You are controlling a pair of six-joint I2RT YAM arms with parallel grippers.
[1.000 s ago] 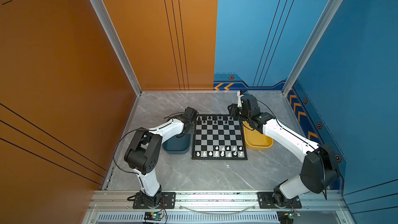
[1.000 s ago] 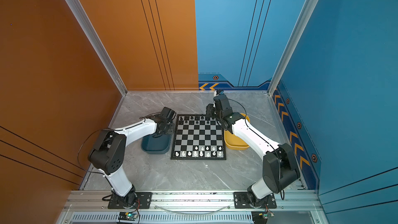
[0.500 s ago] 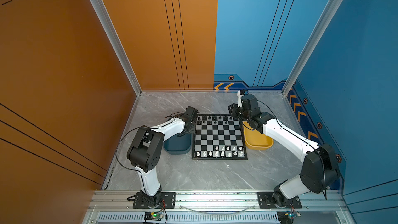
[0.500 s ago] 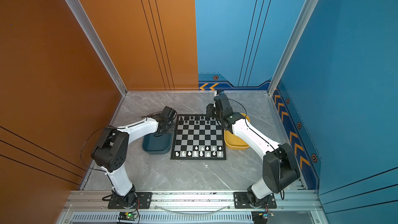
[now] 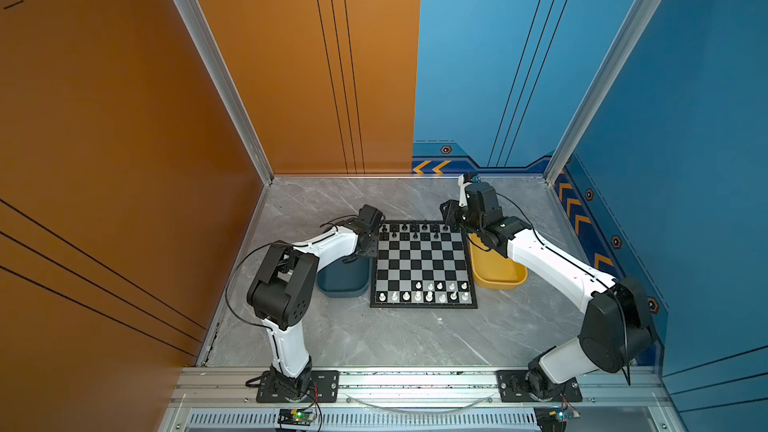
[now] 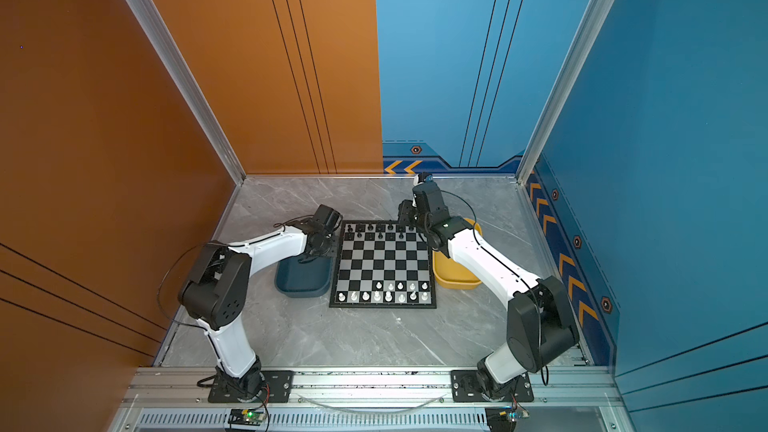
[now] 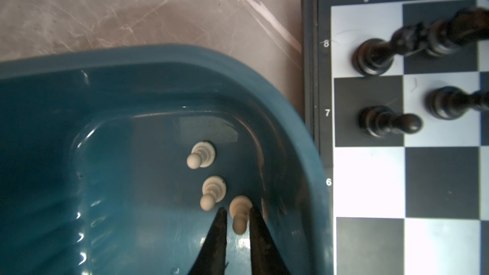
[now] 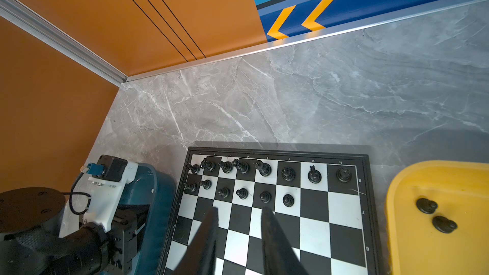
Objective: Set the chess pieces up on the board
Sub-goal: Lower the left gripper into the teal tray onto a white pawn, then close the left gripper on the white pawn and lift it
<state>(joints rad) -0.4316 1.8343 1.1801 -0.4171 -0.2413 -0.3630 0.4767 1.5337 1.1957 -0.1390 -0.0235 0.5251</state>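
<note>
Bare marble tabletop (image 5: 395, 338) at 6 and 12 o'clock of the board (image 5: 415, 261), teal tray (image 5: 345, 284) at its 9 o'clock edge, yellow tray (image 5: 496, 274) at 3, right gripper (image 8: 239, 211) fingers apart near black pawns (image 8: 242, 193), left gripper (image 7: 237, 210) fingers flanking teal-tray white pawn (image 7: 239, 205), clamp unclear.

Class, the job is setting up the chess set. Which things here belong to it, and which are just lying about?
Belonging: board; black men and white men standing on it; three white pawns in the teal tray; two black pieces in the yellow tray.
Lying about: small circuit board with a green light on the front rail.
</note>
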